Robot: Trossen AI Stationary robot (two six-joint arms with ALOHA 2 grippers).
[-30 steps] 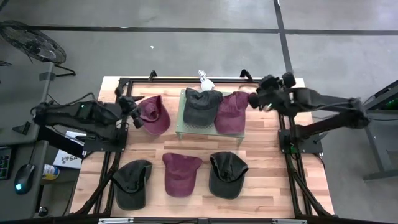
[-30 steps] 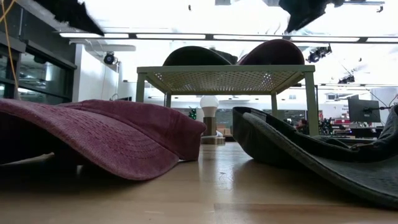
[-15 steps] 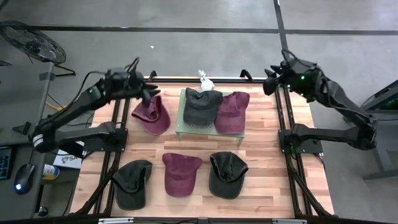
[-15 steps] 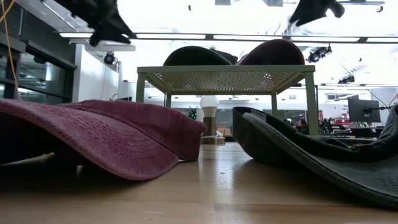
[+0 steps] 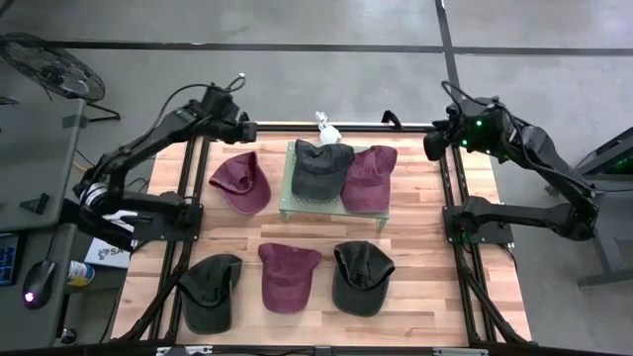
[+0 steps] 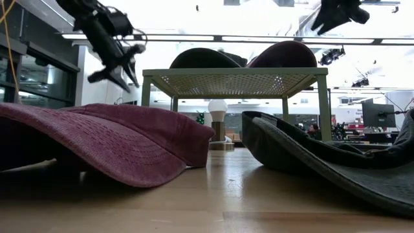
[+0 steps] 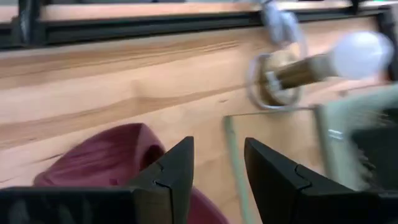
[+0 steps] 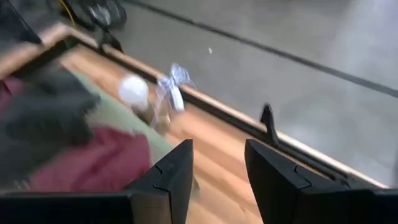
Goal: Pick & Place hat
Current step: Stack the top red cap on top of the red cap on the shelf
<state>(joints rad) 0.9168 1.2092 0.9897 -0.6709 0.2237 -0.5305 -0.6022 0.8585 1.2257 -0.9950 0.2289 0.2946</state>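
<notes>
The wooden worktop [image 5: 415, 247] carries six caps and a small perforated green stand [image 5: 289, 198] set at the middle of its far edge. On the stand lie a dark grey cap [image 5: 321, 168] and a maroon cap [image 5: 368, 178], side by side and touching, the maroon one toward the worktop's right edge. Just beside the stand, toward the left edge, a second maroon cap [image 5: 242, 183] lies flat on the wood. Along the near edge sit three more caps: dark grey [image 5: 211, 290] at the left, maroon [image 5: 287, 277] in the middle, dark grey [image 5: 361, 277] at the right. A small lamp with a white bulb [image 5: 324, 127] stands at the far edge behind the stand. The left gripper [image 5: 240, 129] hangs above the far left corner, jaws spread and holding nothing, near the lone maroon cap. The right gripper [image 5: 433, 146] hangs above the far right corner, jaws likewise spread and empty.
</notes>
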